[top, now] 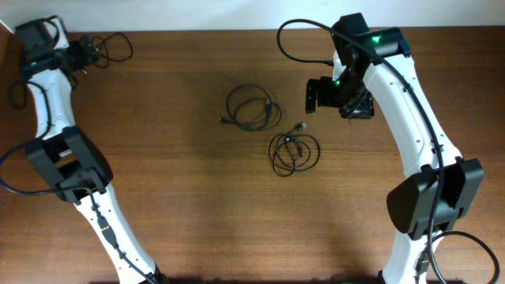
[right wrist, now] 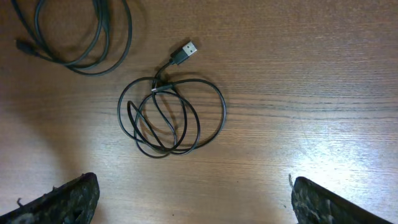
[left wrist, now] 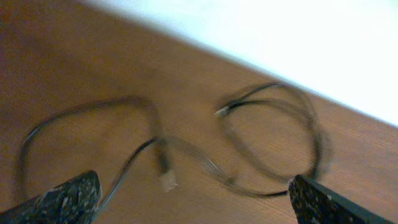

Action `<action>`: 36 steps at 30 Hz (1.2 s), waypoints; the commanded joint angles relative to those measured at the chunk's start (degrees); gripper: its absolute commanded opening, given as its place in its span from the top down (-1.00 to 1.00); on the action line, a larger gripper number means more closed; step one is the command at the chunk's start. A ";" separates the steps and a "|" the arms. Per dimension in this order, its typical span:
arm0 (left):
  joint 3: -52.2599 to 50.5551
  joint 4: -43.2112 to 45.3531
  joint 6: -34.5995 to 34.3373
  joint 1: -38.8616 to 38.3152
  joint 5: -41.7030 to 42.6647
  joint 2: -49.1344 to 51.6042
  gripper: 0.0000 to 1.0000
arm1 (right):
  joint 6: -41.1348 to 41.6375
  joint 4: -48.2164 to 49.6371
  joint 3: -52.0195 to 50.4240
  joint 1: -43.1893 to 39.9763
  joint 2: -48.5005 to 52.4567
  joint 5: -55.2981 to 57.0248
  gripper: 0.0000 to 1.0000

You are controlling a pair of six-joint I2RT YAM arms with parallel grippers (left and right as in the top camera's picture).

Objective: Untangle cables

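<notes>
Overhead: far-left cable (top: 110, 46) lies well apart from centre coil (top: 254, 108) and silvery-plug coil (top: 294, 151).

Left wrist: left gripper (left wrist: 193, 205) spread wide, empty, over that blurred cord.

Right wrist: right gripper (right wrist: 193, 199) wide, empty. The cables look light and floppy, so pinch near a plug.

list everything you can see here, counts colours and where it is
cables: three, thin, black, loose coils; one at the table's far left corner, one mid-table, one with a silvery plug right of it
table: one, brown wood
wall: one, white, along the far edge
arms: two, white with black joints, left and right
left gripper: one, black, open, empty, by the corner cable
right gripper: one, black, open, empty, near the silvery-plug cable
</notes>
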 commanded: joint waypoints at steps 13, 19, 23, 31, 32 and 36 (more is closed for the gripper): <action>-1.22 -3.50 27.26 2.27 -16.50 6.56 -0.90 | 0.02 2.27 -2.54 0.83 0.70 -0.35 -0.97; -1.22 3.74 27.21 3.58 -15.89 8.48 -0.01 | 0.04 2.21 -2.54 0.83 0.70 -0.35 -0.97; -1.22 9.62 27.23 3.65 -14.08 8.70 0.28 | 0.04 2.23 -2.54 0.83 0.70 -0.35 -0.97; 6.10 21.99 27.21 3.58 -9.35 6.84 1.00 | 0.07 1.88 -2.54 0.85 0.70 -0.57 -0.97; 8.74 22.49 26.86 3.41 -9.33 6.62 0.96 | 0.04 1.88 -2.54 0.83 0.70 -0.55 -0.97; 11.78 14.99 20.50 2.71 0.39 7.48 -0.98 | 0.04 1.84 -2.54 0.83 0.70 -0.57 -0.97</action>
